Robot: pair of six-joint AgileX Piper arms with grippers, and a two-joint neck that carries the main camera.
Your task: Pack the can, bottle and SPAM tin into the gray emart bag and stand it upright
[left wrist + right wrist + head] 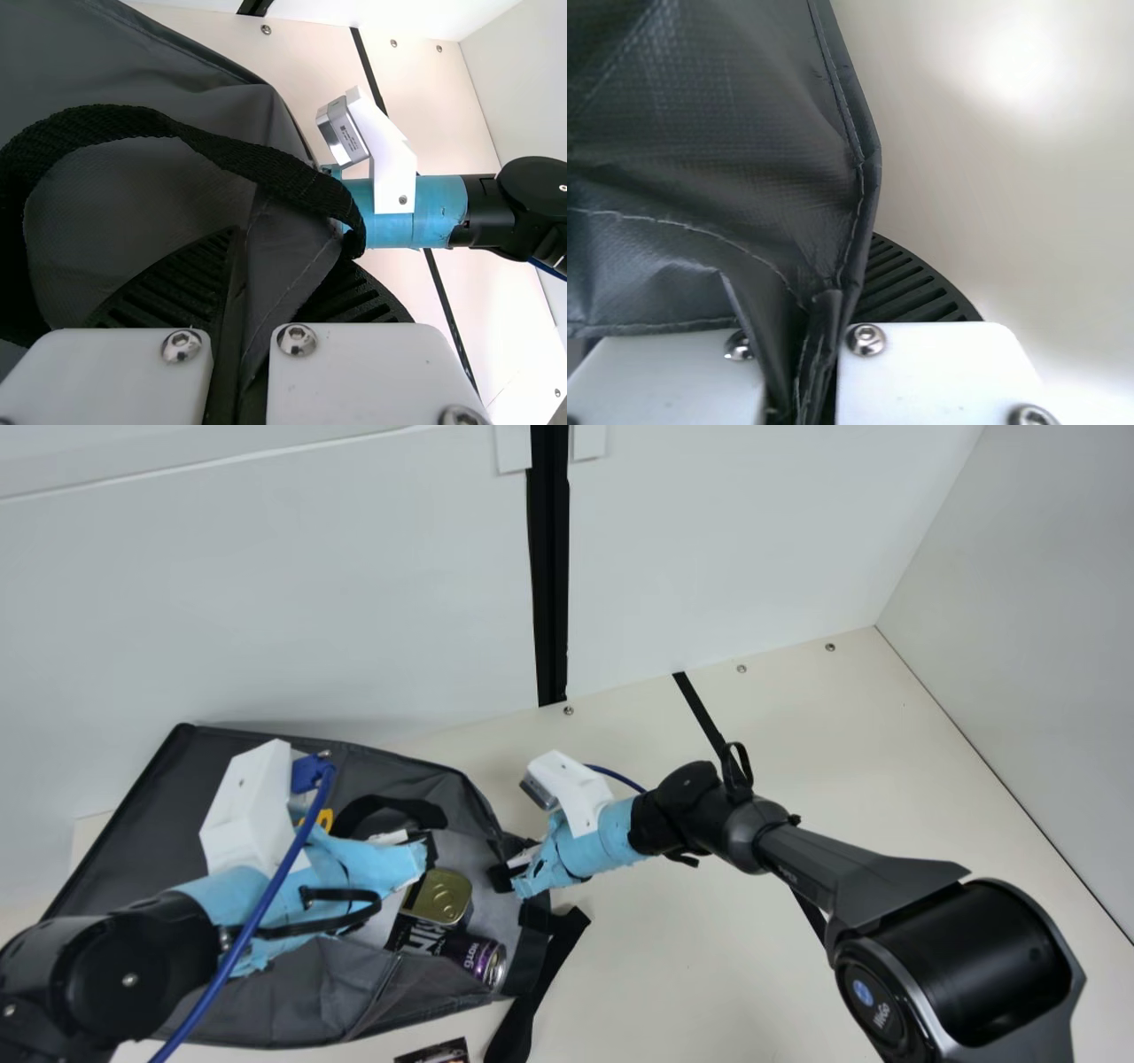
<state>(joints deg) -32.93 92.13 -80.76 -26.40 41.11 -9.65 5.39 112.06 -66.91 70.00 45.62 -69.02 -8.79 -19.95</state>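
The gray bag (133, 833) lies on its side, its opening toward the table's middle. In that opening are the gold-lidded SPAM tin (440, 896) and the purple can (485, 959). I cannot make out the bottle. My left gripper (429, 852) is at the bag's upper part, above the tin. My right gripper (501, 879) is at the mouth's right edge. In the left wrist view, my left gripper (239, 354) is shut on a fold of bag fabric (292, 257), beside a black strap. My right gripper (806, 372) is shut on the bag's seamed edge (849, 239).
A black strap (532, 992) trails from the bag across the table (673, 957). At the main view's bottom edge lies a dark printed item (436, 1052). White walls (354, 602) rise behind, close to the bag's far side, and at the right.
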